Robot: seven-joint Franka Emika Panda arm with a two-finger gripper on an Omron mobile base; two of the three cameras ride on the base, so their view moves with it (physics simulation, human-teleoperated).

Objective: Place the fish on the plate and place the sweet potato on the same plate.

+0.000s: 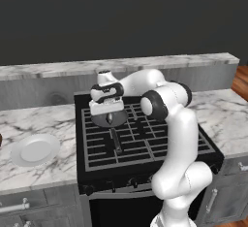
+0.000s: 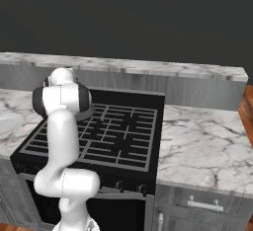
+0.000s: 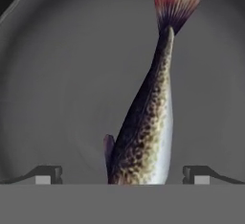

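A glossy white arm of rounded segments, with dark bands at its joints and two small dark finger tips

Arm rises from the base, upper link vertical, then bends at the elbow and reaches forward and to the robot's left, forearm roughly level. Wrist is turned down, so the hand points straight downward. Gripper sits low at the end of the hand, partly hidden from the right base view by the arm's own shoulder link. In the hand view the two dark fingertips stand far apart, one at each side of the lower edge. Jaws fully spread; nothing is clamped between them.
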